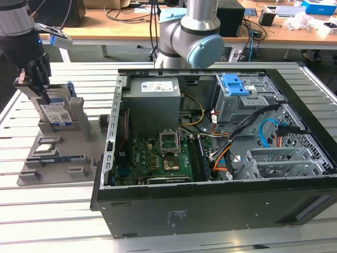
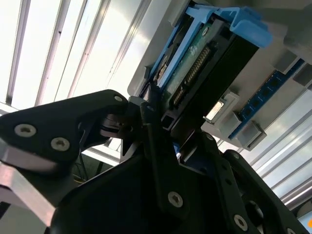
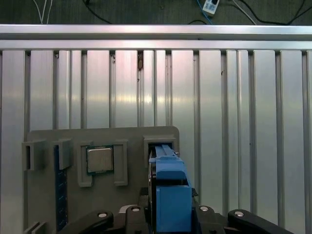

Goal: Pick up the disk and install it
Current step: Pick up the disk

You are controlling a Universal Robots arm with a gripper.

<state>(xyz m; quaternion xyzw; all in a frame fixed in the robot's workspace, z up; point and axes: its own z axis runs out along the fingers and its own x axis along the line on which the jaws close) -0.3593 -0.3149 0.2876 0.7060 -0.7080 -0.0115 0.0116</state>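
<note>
The disk (image 1: 56,113), a silver drive with a white-and-blue label in a blue carrier bracket, stands on edge in a slot of the grey fixture (image 1: 58,171) at the exterior view's left. Its label print cannot be made out. The gripper (image 1: 44,97) is clamped on its upper edge, well apart from the open computer case (image 1: 210,208).

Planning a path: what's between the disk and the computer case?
In the exterior view, a bare end of the grey tray and an upright block lie between disk and case.
</note>
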